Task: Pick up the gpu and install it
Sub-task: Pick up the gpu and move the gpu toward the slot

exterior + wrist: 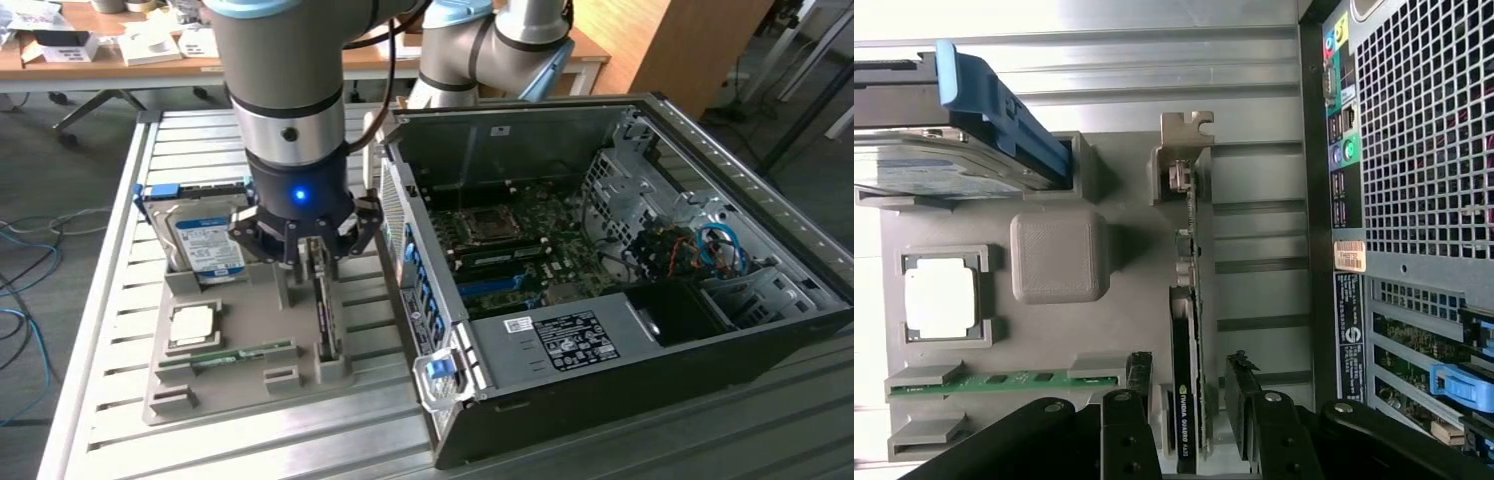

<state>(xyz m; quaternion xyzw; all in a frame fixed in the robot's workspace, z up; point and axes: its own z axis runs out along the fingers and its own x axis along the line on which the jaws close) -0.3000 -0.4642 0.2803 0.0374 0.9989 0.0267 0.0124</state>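
Now my hand (1189, 372) hangs part open, straddling the edge-on gpu (1188, 262) just below; its long axis runs between my fingertips (1138, 370).

The gpu (1185, 400) has small white letters on its dark edge that seem to say QUADRO, but the words on the hard drive (207, 248) label are too small to read.

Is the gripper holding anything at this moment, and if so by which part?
Nothing is held. The gripper is open, its fingers either side of the gpu, which stands on edge in the grey tray, with a gap on each side.
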